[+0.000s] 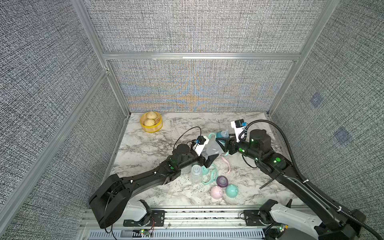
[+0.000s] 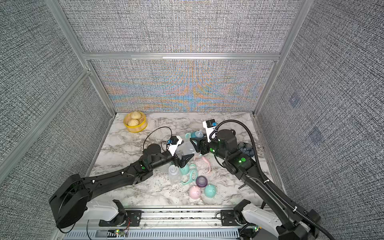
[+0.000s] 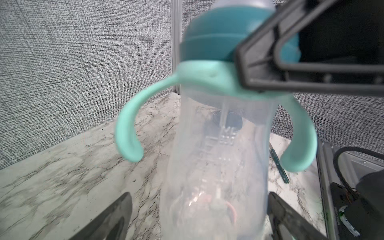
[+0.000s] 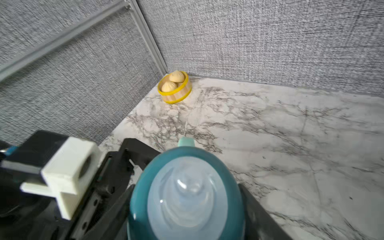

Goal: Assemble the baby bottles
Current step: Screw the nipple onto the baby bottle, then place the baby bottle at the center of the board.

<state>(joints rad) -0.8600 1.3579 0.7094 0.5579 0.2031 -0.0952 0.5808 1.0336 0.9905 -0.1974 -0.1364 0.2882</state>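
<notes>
Over marble table [image 1: 145, 149], right gripper [image 4: 186, 187] clamps bottle collar [image 3: 218, 35]; left gripper [image 3: 199, 195] gapes around base [image 3: 207, 209]

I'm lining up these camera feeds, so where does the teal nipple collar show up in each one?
In a top view: teal nipple collar, centre-right over the table, toward the back.
In a top view: same spot, nearer the picture's centre.
Left wrist: close, blurred, capping the clear bottle.
Right wrist: right at the lens, ringing the clear nipple.
Shared landmark: the mint handle right beside the collar, in all four.
</notes>
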